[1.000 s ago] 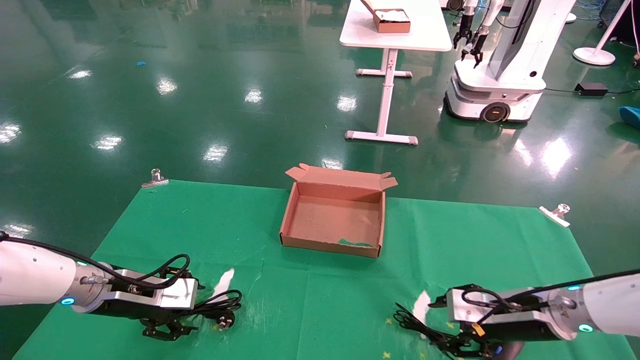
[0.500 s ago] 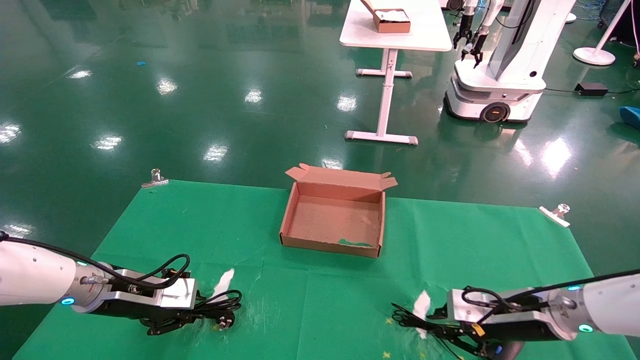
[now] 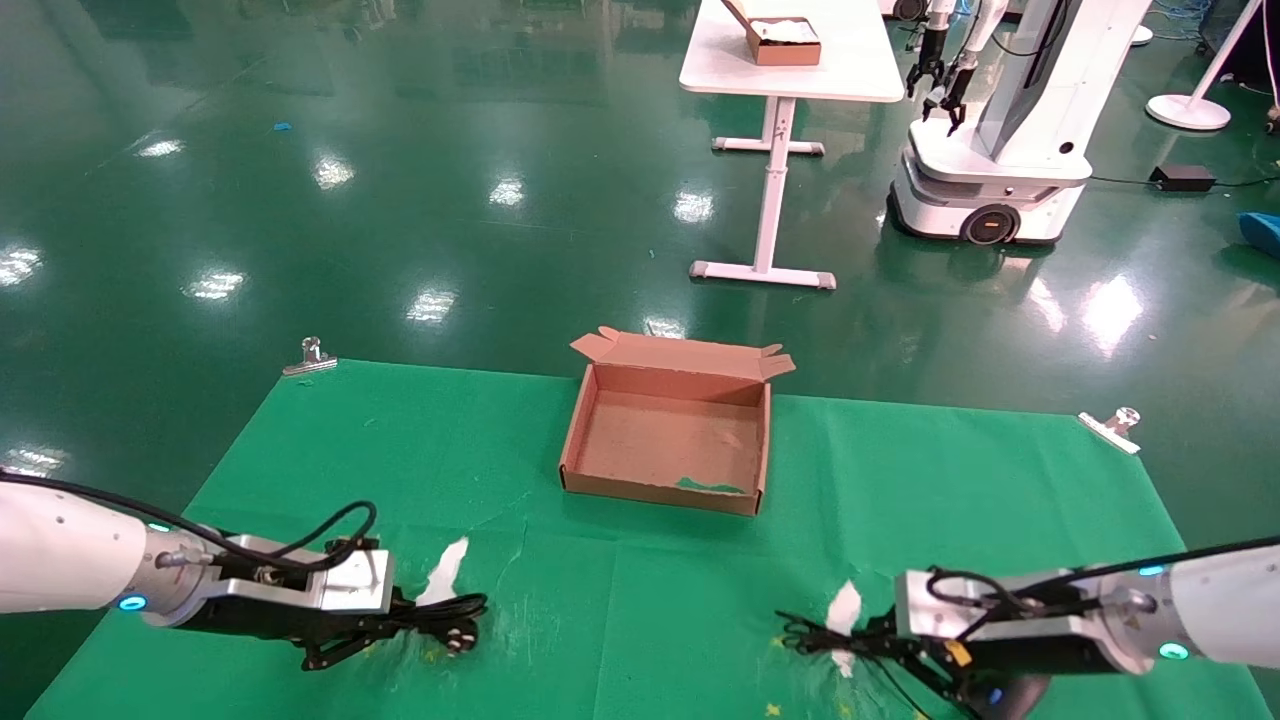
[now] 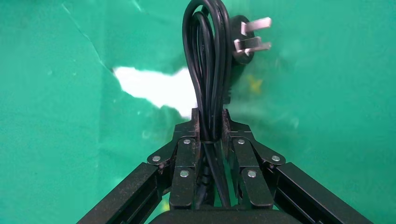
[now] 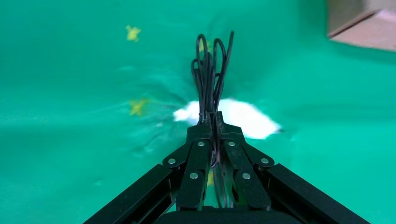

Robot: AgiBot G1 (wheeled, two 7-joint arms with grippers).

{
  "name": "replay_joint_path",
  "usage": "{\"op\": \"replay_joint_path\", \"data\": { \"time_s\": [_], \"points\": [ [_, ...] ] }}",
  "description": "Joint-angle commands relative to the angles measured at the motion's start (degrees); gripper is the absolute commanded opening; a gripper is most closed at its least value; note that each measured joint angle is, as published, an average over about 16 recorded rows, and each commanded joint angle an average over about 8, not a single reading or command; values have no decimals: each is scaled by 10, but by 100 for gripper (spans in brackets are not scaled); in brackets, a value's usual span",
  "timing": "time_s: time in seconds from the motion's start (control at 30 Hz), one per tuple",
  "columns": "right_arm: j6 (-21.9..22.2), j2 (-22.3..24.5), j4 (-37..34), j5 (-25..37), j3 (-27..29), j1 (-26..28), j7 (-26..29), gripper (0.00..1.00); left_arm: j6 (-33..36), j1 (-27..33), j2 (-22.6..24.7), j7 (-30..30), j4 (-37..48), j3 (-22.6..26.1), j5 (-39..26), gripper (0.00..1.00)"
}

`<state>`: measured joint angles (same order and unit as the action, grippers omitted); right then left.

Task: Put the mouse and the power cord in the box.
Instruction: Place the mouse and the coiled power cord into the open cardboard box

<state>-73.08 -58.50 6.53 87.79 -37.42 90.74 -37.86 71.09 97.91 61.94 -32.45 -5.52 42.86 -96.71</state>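
The open brown box (image 3: 650, 490) sits at the middle back of the green cloth, with nothing in it. My left gripper (image 3: 400, 612) is at the front left, shut on the coiled power cord (image 3: 450, 607). In the left wrist view the left gripper (image 4: 211, 116) clamps the thick loops of the power cord (image 4: 208, 56), whose pinned plug (image 4: 245, 39) lies past the fingertips. My right gripper (image 3: 868, 640) is at the front right, shut on the mouse's thin cable bundle (image 3: 805, 635). The mouse (image 3: 1012, 688) shows as a dark rounded shape under that wrist. The right wrist view shows the right gripper (image 5: 211, 119) pinching the cable loops (image 5: 210, 70).
White torn patches (image 3: 445, 570) (image 3: 843, 605) mark the cloth near each gripper. Metal clips (image 3: 312, 357) (image 3: 1112, 428) hold its back corners. Beyond it, on the green floor, stand a white table (image 3: 800, 70) carrying a smaller box and another robot (image 3: 1000, 150).
Both grippers have closed on their cable bundles. The right gripper has risen and shifted slightly left, drawing the mouse cable with it. The power cord's loops are now pulled tighter.
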Motion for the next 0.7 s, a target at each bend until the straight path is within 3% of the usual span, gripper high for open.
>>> {"op": "replay_joint_path", "data": {
  "time_s": [0.03,0.27,0.43,0.57,0.7],
  "points": [
    [1,3,2,-5,4,1,-4,0,8,4,-4,5,3,-5,8,0],
    [-10,51,50,-51,38,37,-9,0,79,59,-28,65,29,-57,83,0],
    [-8,73,114,-68,53,72,10,0,95,98,-20,124,50,-99,144,0],
    [13,60,168,-71,58,97,37,0,79,129,-3,162,57,-126,183,0],
    [49,9,191,-73,60,114,48,0,48,154,12,181,56,-141,205,0]
  ]
}}
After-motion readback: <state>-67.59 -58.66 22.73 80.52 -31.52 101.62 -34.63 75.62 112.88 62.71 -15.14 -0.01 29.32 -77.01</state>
